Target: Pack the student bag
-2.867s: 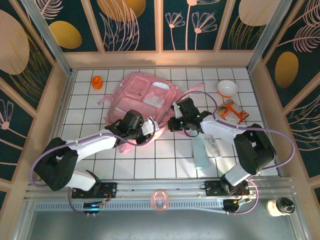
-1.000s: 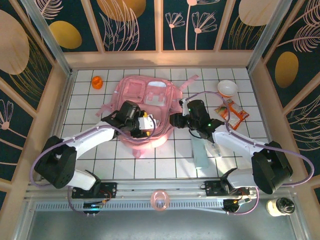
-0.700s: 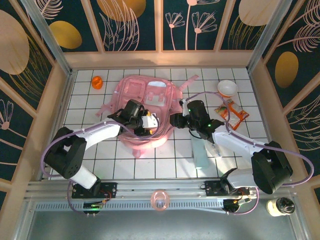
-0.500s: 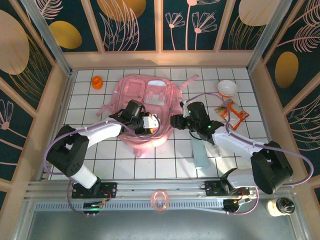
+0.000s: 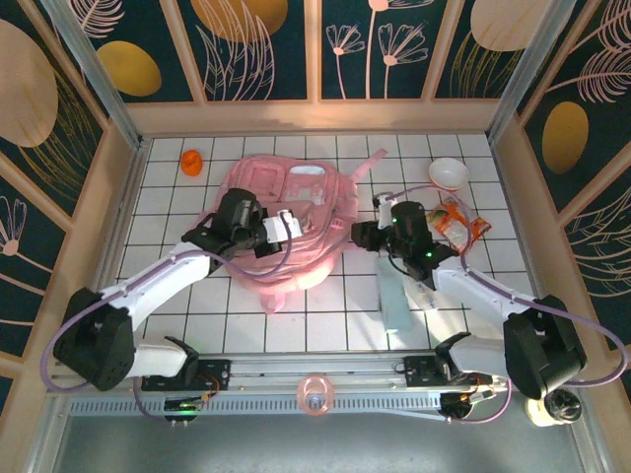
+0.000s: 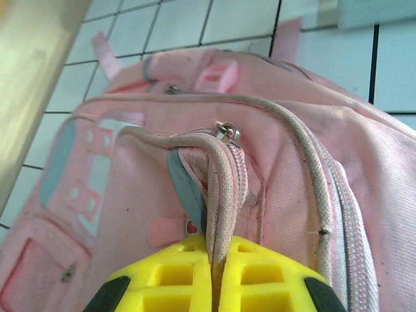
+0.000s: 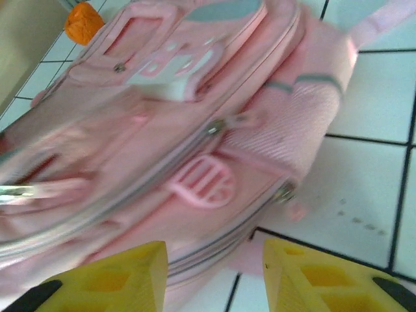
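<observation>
Pink fabric marks the bag (image 5: 320,202), lying mid-table (image 5: 325,325). Far left of the bag sits a small orange thing (image 5: 191,161). The left gripper (image 6: 216,253) is pinched tight on the bag's piped zip edge (grey lining shows in the gap behind it). Just right of the bag the right gripper (image 7: 214,260) hangs partly spread, holding nothing. Further right of the bag lie a teal case (image 5: 396,305), a snack packet (image 5: 461,219) and a bowl (image 5: 449,174). Packing looks barely begun: the opening is only being pried, and these loose things remain outside.

A white gridded tabletop (image 5: 330,320) sits inside dark, leaf-patterned walls (image 5: 261,59) with wooden frames.
</observation>
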